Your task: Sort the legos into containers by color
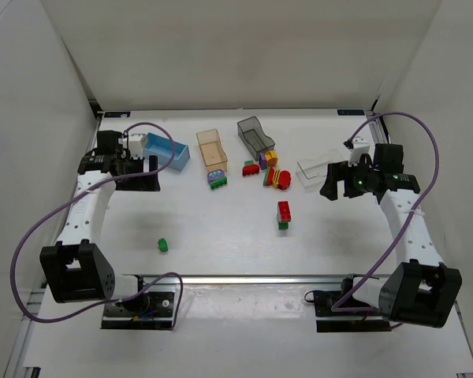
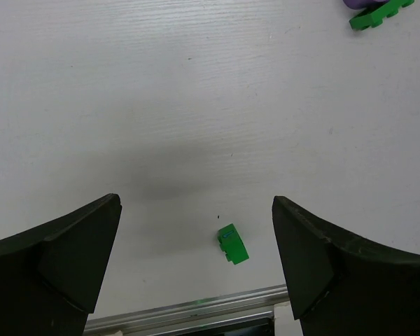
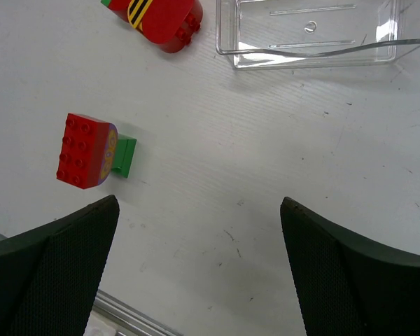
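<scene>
Four bins stand at the back: light blue [image 1: 167, 151], tan-orange [image 1: 212, 150], dark grey [image 1: 256, 134] and clear [image 1: 319, 169]. Legos lie loose in front of them: a purple-green clump [image 1: 217, 179], a small red brick [image 1: 251, 168], a yellow-purple clump [image 1: 268, 157], a red striped piece [image 1: 277, 179], a red brick on a green one [image 1: 284, 214], and a lone small green brick [image 1: 163, 245]. My left gripper [image 1: 150, 175] is open and empty beside the blue bin, high above the green brick [image 2: 232, 243]. My right gripper [image 1: 339, 187] is open and empty, near the clear bin [image 3: 315, 35].
White walls enclose the table on three sides. A metal rail [image 1: 244, 279] runs along the near edge between the arm bases. The right wrist view shows the red-on-green brick [image 3: 87, 150] at left and the red striped piece [image 3: 161, 17] at top.
</scene>
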Available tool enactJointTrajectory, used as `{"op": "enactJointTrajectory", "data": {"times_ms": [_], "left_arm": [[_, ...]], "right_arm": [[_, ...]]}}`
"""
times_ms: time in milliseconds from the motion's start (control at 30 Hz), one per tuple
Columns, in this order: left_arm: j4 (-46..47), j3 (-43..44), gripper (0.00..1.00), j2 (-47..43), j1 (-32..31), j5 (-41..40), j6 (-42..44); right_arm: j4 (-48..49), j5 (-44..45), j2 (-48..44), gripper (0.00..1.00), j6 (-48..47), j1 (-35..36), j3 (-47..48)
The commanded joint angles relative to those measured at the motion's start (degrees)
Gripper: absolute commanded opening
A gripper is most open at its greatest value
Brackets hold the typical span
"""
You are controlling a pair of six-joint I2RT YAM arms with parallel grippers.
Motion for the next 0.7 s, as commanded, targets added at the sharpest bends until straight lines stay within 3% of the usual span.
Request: {"op": "enactJointTrajectory", "data": {"times_ms": [0,433,667], "left_arm": [[1.2,2.5,1.00,-0.2,0.6,-0.9,-0.5],[1.1,3.2,1.00,-1.1,0.9,-1.2,-2.2],[-0.5,7.2,1.00,-5.0,6.2,4.5,-4.5]], "right_arm": [[0.3,-0.2,-1.6,0.99,-0.2,-0.4,-0.6],[0.4,-4.9,-1.0,0.99,-1.2,1.1,-0.2],[7.4,-5.6,3.0,0.99,0.2,19.0,1.0]]}}
